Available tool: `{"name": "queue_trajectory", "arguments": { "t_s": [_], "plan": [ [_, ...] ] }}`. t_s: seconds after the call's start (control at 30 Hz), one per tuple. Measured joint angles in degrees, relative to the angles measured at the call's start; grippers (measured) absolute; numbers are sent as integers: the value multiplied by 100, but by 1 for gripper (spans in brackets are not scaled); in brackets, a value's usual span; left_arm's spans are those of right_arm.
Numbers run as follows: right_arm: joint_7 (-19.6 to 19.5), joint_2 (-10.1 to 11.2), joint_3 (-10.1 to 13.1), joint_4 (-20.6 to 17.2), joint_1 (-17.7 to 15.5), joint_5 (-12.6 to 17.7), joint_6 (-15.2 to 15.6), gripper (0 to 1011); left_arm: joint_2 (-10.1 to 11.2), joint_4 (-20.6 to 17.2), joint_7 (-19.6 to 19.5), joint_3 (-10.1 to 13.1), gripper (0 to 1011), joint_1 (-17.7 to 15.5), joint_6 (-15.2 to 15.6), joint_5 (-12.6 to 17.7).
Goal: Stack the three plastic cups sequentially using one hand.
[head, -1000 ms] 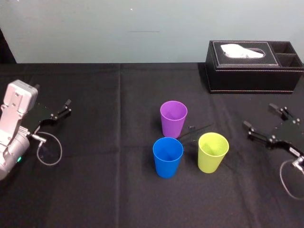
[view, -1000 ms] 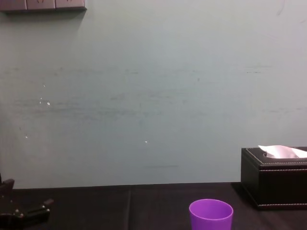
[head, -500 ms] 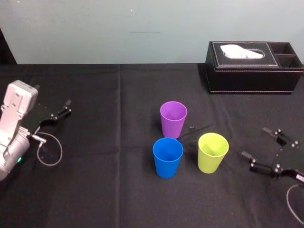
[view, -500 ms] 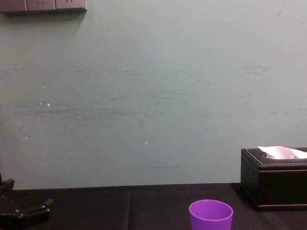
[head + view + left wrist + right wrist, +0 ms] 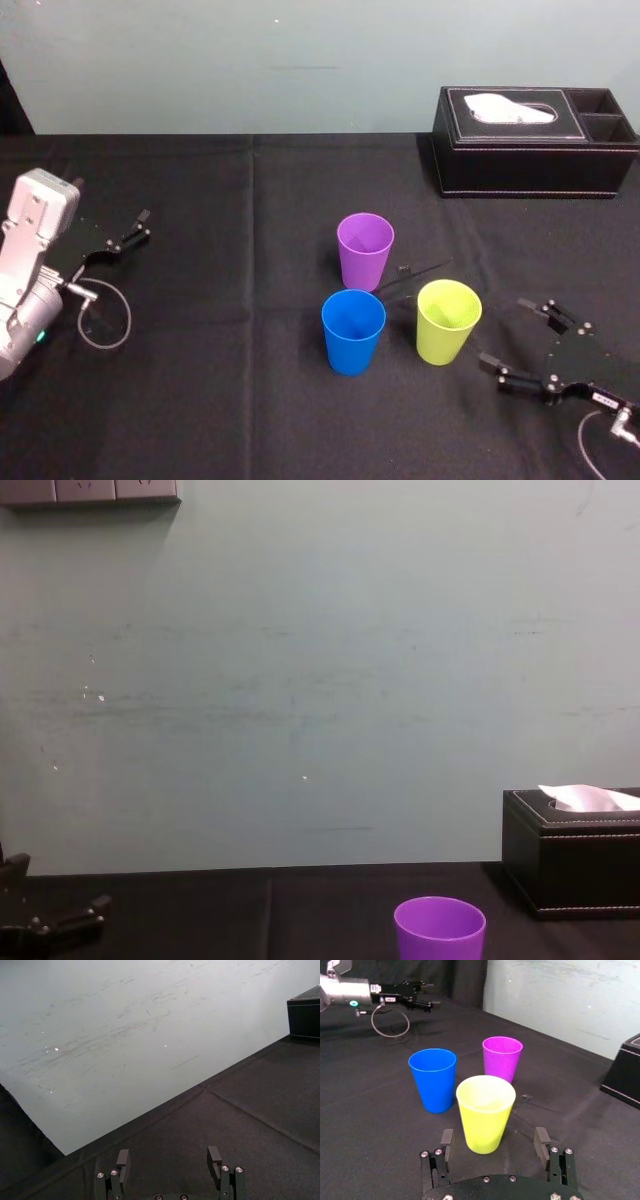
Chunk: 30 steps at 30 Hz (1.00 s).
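Over the last second the right gripper (image 5: 504, 332) has swung in from near the tissue box (image 5: 535, 140) to sit low just right of the yellow-green cup (image 5: 449, 320), fingers wide apart and empty. I judge the first pick starts here, since the blue cup (image 5: 353, 330) and purple cup (image 5: 365, 250) stand upright and unstacked close by. The right wrist view adds what the head view lacks: that cup lined up with the gap between the fingers, probably just short of them, though depth is hard to read. The left gripper (image 5: 143, 226) lies parked far left, open and empty.
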Motion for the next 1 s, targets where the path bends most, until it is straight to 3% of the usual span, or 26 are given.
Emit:
{"name": "queue_trajectory", "arguments": {
  "t_s": [0.43, 1.0],
  "plan": [
    [277, -280, -153, 200, 312, -268, 166, 1000, 0, 0, 0, 0, 1011, 0, 0, 0],
    [354, -587, -386, 458, 760, -433, 343, 1000, 0, 0, 0, 0, 1011, 0, 0, 0]
  ]
}}
